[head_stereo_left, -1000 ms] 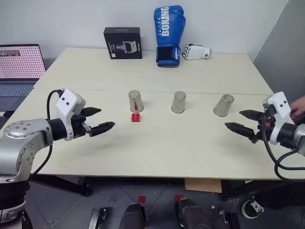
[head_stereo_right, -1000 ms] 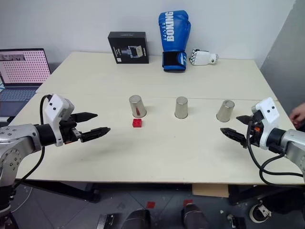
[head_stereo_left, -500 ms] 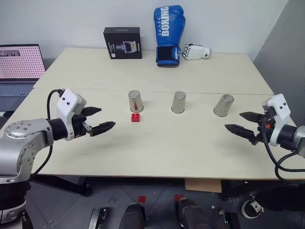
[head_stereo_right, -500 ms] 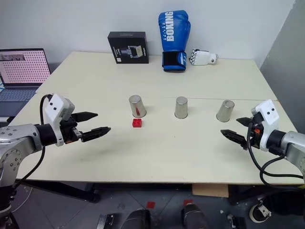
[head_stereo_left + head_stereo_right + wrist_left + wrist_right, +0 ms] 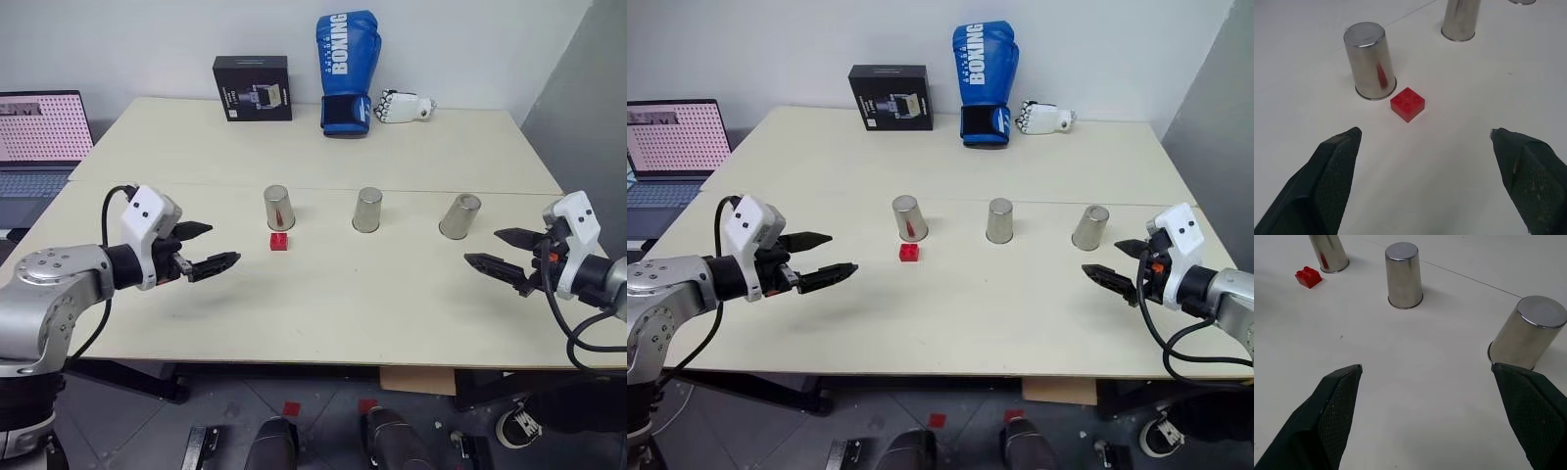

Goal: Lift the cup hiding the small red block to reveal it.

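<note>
Small studded red plastic block (image 5: 280,241) lies exposed on the matte cream worktop (image 5: 323,294), at 6 o'clock of the leftmost shiny tapered steel cup (image 5: 279,208). Left gripper (image 5: 207,248) and right gripper (image 5: 498,249): fingers wide, empty, well apart from it.

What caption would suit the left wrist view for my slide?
Open left gripper facing a small red studded block lying uncovered on the pale table beside an upturned shiny silver metal cup.

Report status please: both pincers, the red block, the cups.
Left pincer open, empty. Right pincer open, empty. Red block uncovered on table, in front of the left cup. All three cups upside down, untouched. Nothing in the way.
</note>
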